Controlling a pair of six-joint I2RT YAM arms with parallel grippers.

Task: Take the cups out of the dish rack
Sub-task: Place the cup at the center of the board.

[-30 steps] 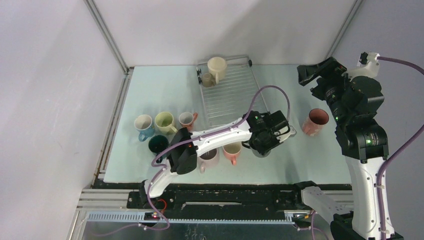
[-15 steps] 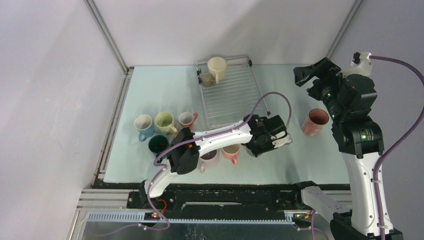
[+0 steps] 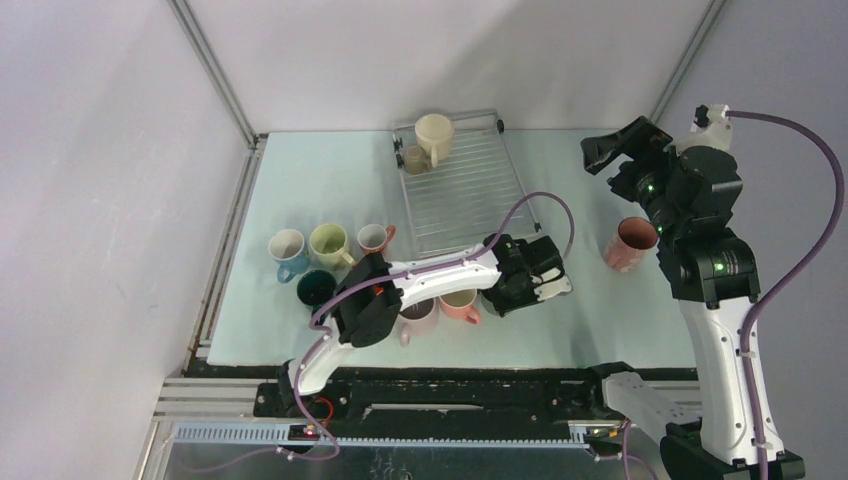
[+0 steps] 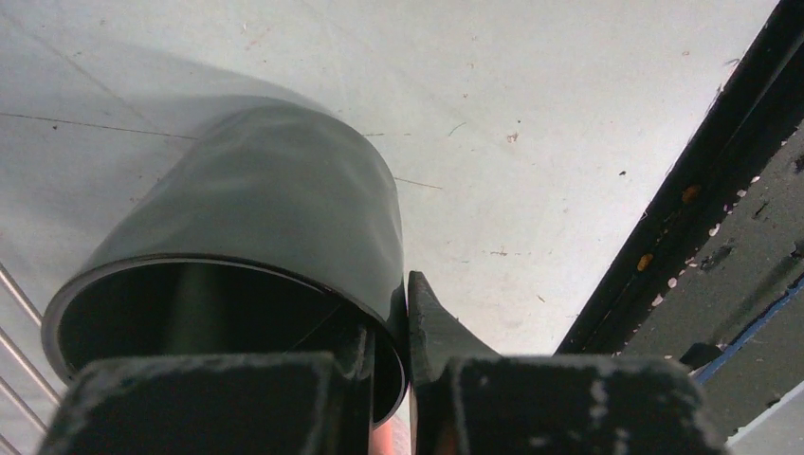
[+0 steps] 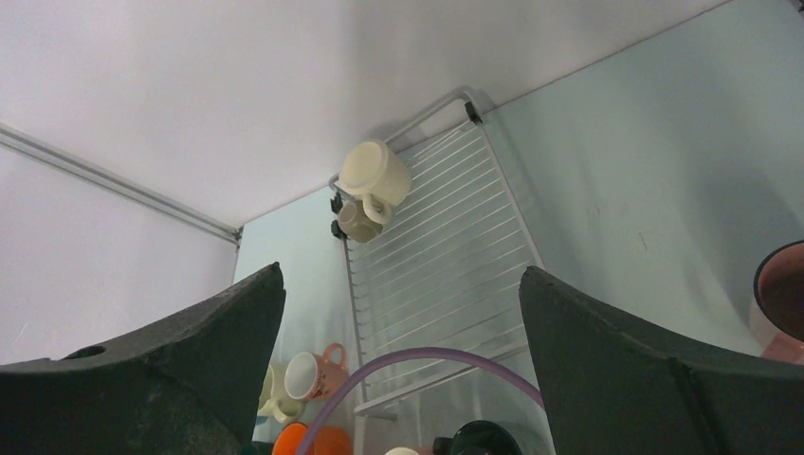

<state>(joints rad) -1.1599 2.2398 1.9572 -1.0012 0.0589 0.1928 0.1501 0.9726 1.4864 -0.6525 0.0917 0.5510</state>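
The left pincer [image 4: 406, 322] is clamped on the rim of a black cup [image 4: 275, 190], one finger inside the wall and one outside. The cup is just ahead of it, near the front edge of the desk [image 4: 531, 114]; whether its base touches I cannot tell. Just left of this pincer stands a salmon-pink cup [image 3: 462, 303], with other cups further left. This looks like the set-down step: next, part the fingers and lift clear of the rim. Far beyond, the dish rack [image 5: 446, 246] holds a cream cup [image 5: 373, 169] touching a smaller beige cup [image 5: 357, 220] at its far left corner. The right pincer [image 5: 400, 275] hangs high, fingers wide apart and holding nothing, with the rack below and ahead of it and a mauve cup [image 3: 630, 243] below it on the desk.
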